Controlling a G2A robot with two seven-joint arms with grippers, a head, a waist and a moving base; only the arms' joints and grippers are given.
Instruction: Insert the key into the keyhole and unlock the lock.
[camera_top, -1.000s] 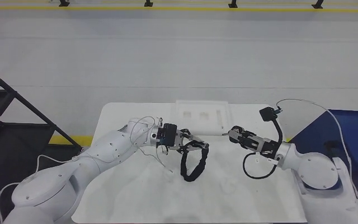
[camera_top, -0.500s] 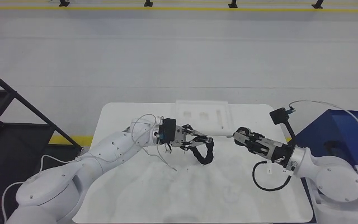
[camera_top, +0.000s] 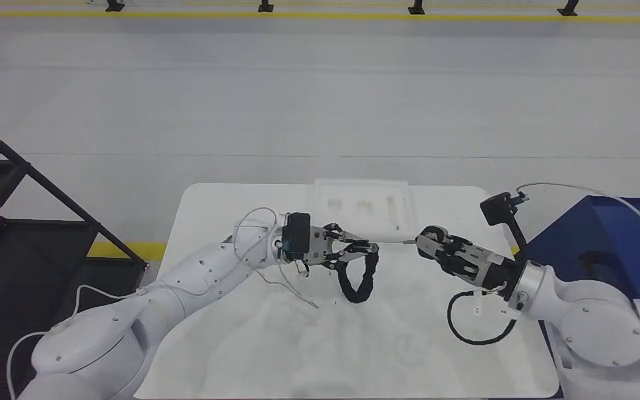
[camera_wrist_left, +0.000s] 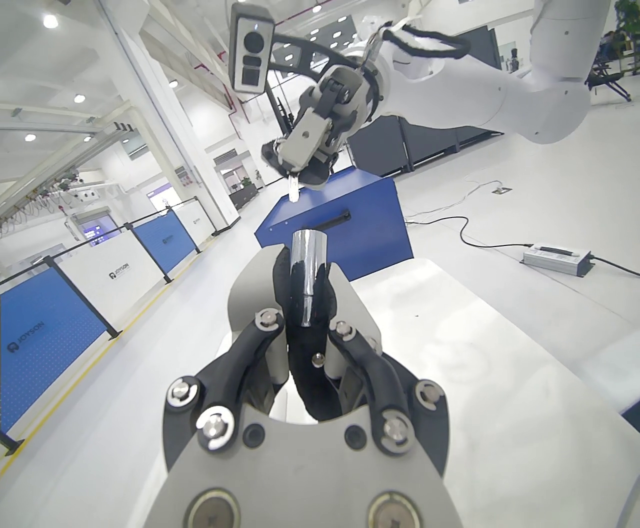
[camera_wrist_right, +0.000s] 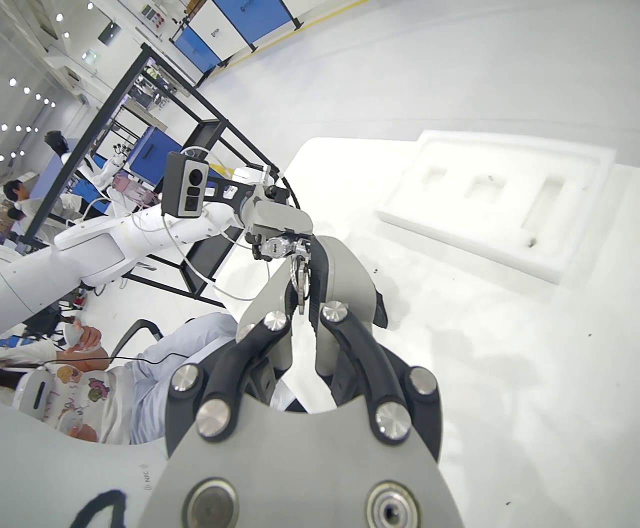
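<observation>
My left gripper (camera_top: 360, 247) hovers above the middle of the white table (camera_top: 240, 340), shut on the lock. The lock is a black cable loop (camera_top: 356, 276) hanging below the fingers, with a chrome cylinder (camera_wrist_left: 306, 270) sticking out past the fingertips. In the left wrist view that gripper (camera_wrist_left: 302, 280) clamps the cylinder from both sides. To the right, a short gap away, my right gripper (camera_top: 424, 241) faces it, shut on the small metal key (camera_wrist_right: 300, 282). The key's blade (camera_wrist_left: 294, 191) points toward the cylinder's end, apart from it.
A white foam tray (camera_top: 362, 205) with shallow cut-outs lies at the table's back edge, just behind both grippers. A blue cabinet (camera_top: 600, 235) stands off the right side, a black metal frame (camera_top: 40, 200) off the left.
The left gripper has moved up slightly with the lock, and the cable loop has swung up shorter. The right arm has drawn back a little to the right, key still held.
</observation>
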